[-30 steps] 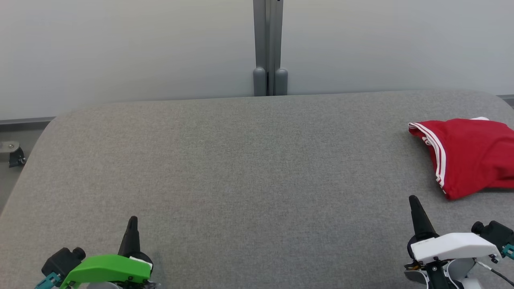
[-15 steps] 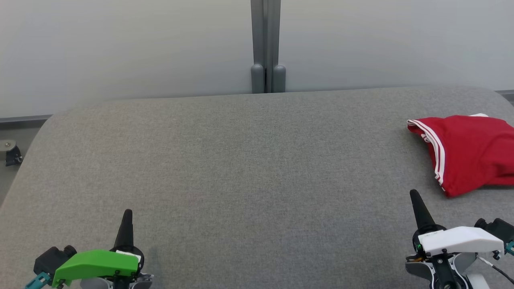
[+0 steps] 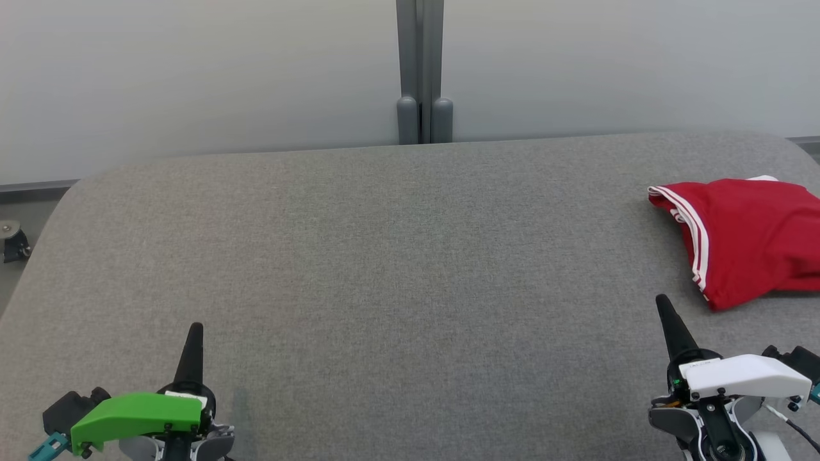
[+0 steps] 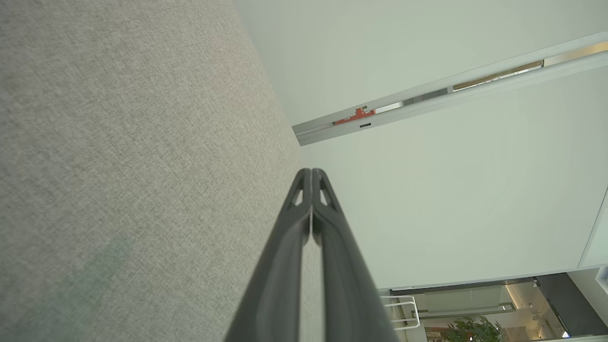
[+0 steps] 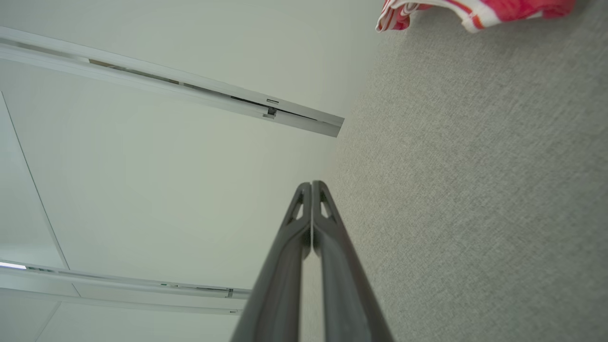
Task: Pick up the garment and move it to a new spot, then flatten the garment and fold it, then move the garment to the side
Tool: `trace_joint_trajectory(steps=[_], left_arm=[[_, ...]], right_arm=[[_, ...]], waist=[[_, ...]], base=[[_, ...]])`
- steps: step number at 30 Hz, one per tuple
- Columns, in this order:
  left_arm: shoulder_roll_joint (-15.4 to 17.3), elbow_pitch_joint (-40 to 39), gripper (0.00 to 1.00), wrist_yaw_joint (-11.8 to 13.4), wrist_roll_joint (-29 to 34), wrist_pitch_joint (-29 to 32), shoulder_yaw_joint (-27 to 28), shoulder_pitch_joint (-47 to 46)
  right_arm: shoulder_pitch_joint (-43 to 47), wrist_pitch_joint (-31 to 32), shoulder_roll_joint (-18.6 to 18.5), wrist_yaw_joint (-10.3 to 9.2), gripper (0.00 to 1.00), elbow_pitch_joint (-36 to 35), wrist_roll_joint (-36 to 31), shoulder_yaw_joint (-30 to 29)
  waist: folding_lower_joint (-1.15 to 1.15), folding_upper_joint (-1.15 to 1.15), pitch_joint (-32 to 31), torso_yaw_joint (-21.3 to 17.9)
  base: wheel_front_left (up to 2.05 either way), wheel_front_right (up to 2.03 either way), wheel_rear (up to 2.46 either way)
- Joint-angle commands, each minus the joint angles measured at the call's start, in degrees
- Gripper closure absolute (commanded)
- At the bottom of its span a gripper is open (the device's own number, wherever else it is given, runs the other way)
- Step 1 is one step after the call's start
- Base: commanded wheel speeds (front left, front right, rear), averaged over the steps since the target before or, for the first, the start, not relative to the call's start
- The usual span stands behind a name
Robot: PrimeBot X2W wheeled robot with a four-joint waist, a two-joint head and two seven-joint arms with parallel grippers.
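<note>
The garment [image 3: 749, 237] is red with white stripes along its edge and lies folded at the far right of the grey fabric table [image 3: 397, 256], cut off by the head view's right border. Its striped edge [image 5: 427, 9] also peeks in at the top of the right wrist view. My right gripper [image 3: 662, 301] is shut and empty, just in front of the garment and apart from it. At the lower left my left gripper [image 3: 195, 328] is shut too, far from the garment. Each wrist view has its own fingers pressed together: left gripper [image 4: 311, 172], right gripper [image 5: 311, 184].
A pale wall with a grey vertical post [image 3: 419, 70] stands right behind the table's far edge. The floor and a small caster [image 3: 11, 240] show past the table's left edge. In the left wrist view a doorway with a plant [image 4: 468, 330] appears.
The head camera has shifted, so the whole scene sits slightly higher and more to the left. Both grippers stay shut, with the garment lying where it was.
</note>
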Motion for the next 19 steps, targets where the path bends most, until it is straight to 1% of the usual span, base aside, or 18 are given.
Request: trace_joint_trajectory(steps=[1, 19], left_arm=[[0.10, -0.65, 1.00, -0.38, -1.39, 0.40, 0.58, -1.47], [0.00, -1.37, 1.00, -1.47, -8.85, 2.62, 2.58, -2.17]], right_arm=[[-1.35, 0.47, -0.30, -0.03, 1.00, -0.59, 1.52, -0.27], [-2.28, 2.67, -0.32, -0.04, 1.00, -0.67, 9.48, -1.16]], waist=[[0.00, 0.00, 0.08, -0.05], [0.00, 0.00, 0.86, -0.49]], base=[[0.00, 0.00, 0.00], [0.00, 0.00, 0.00]])
